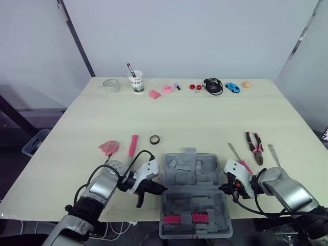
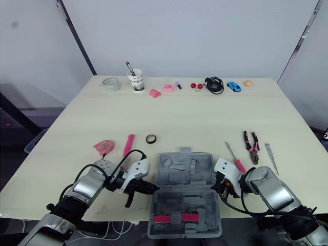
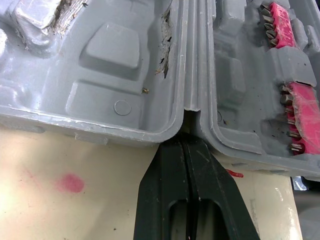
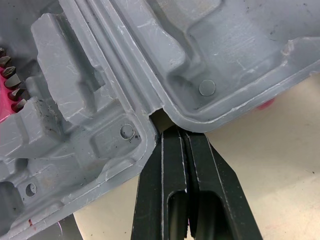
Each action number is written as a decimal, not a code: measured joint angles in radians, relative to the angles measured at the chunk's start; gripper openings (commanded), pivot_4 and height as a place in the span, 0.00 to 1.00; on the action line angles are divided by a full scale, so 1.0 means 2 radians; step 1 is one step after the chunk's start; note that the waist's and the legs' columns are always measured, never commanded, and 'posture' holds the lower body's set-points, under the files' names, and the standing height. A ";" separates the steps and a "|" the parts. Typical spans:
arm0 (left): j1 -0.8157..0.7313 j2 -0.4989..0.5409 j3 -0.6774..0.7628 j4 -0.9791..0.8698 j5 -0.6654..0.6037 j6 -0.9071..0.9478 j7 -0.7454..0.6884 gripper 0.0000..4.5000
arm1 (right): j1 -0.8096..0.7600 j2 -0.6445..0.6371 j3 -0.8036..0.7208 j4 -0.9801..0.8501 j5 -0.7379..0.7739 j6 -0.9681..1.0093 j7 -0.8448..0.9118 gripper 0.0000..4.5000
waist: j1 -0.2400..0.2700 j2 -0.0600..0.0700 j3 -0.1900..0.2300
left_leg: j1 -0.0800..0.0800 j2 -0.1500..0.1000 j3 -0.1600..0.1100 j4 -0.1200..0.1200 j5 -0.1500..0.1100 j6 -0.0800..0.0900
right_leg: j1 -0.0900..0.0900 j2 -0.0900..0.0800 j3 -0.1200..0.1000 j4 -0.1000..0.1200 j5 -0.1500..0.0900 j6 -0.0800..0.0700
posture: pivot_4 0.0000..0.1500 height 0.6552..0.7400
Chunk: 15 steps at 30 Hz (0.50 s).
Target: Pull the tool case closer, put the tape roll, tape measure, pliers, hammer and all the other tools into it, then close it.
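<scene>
Step in hand: pulling the tool case closer. Judged nearly complete; no tool is loaded yet.
Pink object: lies on the bench left of the case. Its type cannot be told.
Pink-handled tool: lies just beside the pink object, untouched.
Tape roll: lies flat, a little beyond the case's far left corner.
Left pincer: clenched, the two fingers pressed together with nothing between them. The tips sit in the hinge notch on the case's left side.
Tool case: lies open and flat at the near edge of the bench, between the two pincers. The moulded far half is bare. The near half holds two pink bit strips and appears to reach over the bench edge.
Right pincer: clenched on nothing, with the tips set in the hinge notch on the case's right side.
Screwdriver: has a pink handle and lies just right of the case.
Pliers: lie further right, well clear of the case.
Slim metal tool: lies rightmost. Its type cannot be told.
Next move: judged to call for backing both pincers out of the hinge notches, then opening one above the nearest tool. The left would suit the tape roll, the right the screwdriver or pliers.
Caution: pulling further risks tipping the case off the edge.
</scene>
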State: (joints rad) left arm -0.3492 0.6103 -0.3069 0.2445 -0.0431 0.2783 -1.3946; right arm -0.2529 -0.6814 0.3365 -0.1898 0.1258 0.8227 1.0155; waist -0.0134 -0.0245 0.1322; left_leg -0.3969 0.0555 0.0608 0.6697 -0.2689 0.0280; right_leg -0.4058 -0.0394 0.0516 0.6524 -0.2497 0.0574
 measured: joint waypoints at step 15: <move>0.000 0.000 0.000 0.002 0.000 -0.004 0.000 0.00 | 0.000 0.000 0.001 0.001 0.000 -0.005 -0.001 0.01 | 0.000 0.000 0.000 | 0.000 0.000 0.000 0.000 0.000 0.000 | 0.000 0.000 0.000 0.000 -0.001 -0.002 | 1.00 1.00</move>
State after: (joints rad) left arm -0.3497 0.6111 -0.3075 0.2486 -0.0430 0.2703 -1.3938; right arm -0.2526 -0.6820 0.3389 -0.1872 0.1251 0.8135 1.0130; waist -0.0137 -0.0245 0.1317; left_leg -0.3967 0.0556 0.0608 0.6697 -0.2689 0.0280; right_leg -0.4058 -0.0393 0.0516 0.6526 -0.2514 0.0544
